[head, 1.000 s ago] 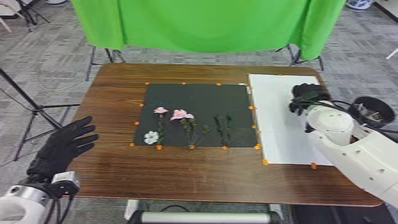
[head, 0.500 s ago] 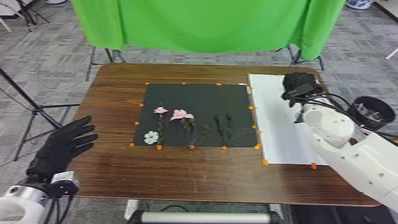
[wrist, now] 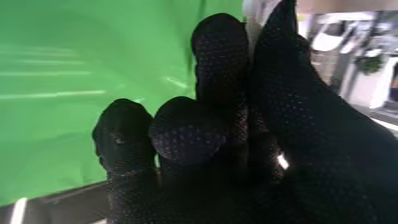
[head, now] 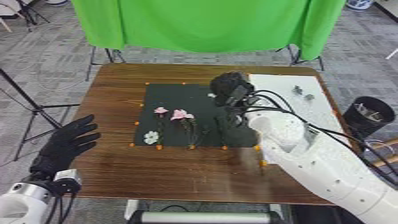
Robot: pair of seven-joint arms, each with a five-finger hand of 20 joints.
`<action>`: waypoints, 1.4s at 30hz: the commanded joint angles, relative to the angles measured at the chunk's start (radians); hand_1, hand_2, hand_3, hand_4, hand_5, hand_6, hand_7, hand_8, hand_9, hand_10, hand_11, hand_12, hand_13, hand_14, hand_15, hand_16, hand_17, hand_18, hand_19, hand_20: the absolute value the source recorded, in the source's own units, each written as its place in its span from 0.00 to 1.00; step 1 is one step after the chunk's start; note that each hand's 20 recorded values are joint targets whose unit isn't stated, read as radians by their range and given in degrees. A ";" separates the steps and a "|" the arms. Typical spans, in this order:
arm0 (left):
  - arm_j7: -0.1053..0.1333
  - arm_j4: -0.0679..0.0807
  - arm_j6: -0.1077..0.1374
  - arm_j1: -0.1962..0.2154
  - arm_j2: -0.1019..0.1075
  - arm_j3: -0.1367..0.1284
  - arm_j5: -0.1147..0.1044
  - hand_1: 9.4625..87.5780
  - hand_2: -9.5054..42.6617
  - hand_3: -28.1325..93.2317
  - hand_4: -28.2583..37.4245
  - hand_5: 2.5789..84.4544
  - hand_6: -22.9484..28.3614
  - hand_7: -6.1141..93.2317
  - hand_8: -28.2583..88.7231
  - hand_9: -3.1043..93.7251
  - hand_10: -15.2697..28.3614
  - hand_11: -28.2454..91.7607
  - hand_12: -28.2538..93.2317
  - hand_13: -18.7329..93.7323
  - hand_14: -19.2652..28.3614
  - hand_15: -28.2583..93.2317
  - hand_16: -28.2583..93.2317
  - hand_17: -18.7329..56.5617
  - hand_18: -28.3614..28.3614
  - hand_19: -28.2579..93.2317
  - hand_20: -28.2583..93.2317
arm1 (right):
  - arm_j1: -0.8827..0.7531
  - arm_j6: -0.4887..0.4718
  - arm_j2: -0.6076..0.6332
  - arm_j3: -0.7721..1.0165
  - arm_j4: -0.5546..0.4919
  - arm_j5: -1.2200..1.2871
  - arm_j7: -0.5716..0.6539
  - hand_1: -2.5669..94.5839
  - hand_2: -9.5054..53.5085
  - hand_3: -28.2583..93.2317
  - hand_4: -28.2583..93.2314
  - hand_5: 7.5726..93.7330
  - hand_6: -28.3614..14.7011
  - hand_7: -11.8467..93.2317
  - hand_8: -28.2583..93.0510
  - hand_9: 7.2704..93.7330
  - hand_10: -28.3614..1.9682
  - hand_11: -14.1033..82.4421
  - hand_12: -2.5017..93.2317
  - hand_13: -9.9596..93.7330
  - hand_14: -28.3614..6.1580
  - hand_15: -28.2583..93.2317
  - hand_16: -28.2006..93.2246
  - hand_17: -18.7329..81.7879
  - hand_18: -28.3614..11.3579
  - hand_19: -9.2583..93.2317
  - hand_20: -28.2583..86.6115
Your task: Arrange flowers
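Flowers (head: 181, 114) lie on the black sheet (head: 178, 94) — the right hand (head: 231, 85), far right, grip impossible to tell, could drag them by sweeping left too low.

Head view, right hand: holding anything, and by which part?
Can't tell: a small white thing shows right beside the right hand, but any hold on it is hidden.

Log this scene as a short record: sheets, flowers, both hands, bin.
Black sheet: left of the white sheet
Pink flowers: on the black sheet
White flower: black sheet's near left corner
White sheet: two small dark pieces on it
Right hand: at the black sheet's far right; grip unclear
Left hand: open, at the table's left edge
Bin: right of the table
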 commanded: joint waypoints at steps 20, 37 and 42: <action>-0.014 0.006 -0.014 -0.006 -0.003 0.011 0.007 0.20 0.21 0.81 0.02 0.34 0.53 0.25 0.15 0.30 0.65 0.42 0.34 0.36 0.75 0.51 0.22 0.12 0.90 0.61 0.28 | -0.002 -0.100 -0.074 -0.075 0.044 -0.067 -0.026 0.45 0.00 0.95 0.02 0.71 0.74 0.61 0.22 0.95 0.84 0.33 0.52 0.83 0.75 0.87 0.48 0.64 0.23 1.00 0.73; -0.008 0.005 -0.007 0.001 -0.002 0.005 0.003 0.20 0.21 0.81 0.02 0.34 0.53 0.25 0.15 0.30 0.65 0.42 0.34 0.36 0.75 0.51 0.22 0.12 0.90 0.61 0.28 | 0.009 -0.109 -0.054 -0.052 0.037 -0.081 -0.023 0.39 0.00 0.91 0.00 0.64 0.73 0.62 0.23 0.85 0.79 0.46 0.42 0.80 0.74 0.88 0.48 0.62 0.24 1.00 0.74; -0.006 0.004 -0.004 0.006 -0.002 0.003 0.002 0.20 0.21 0.81 0.02 0.34 0.53 0.25 0.15 0.30 0.65 0.42 0.34 0.36 0.75 0.51 0.22 0.12 0.90 0.61 0.28 | -0.017 -0.138 -0.047 0.007 -0.004 -0.087 -0.048 0.39 0.00 0.91 0.00 0.61 0.72 0.63 0.23 0.83 0.79 0.46 0.42 0.79 0.75 0.88 0.48 0.61 0.24 1.00 0.73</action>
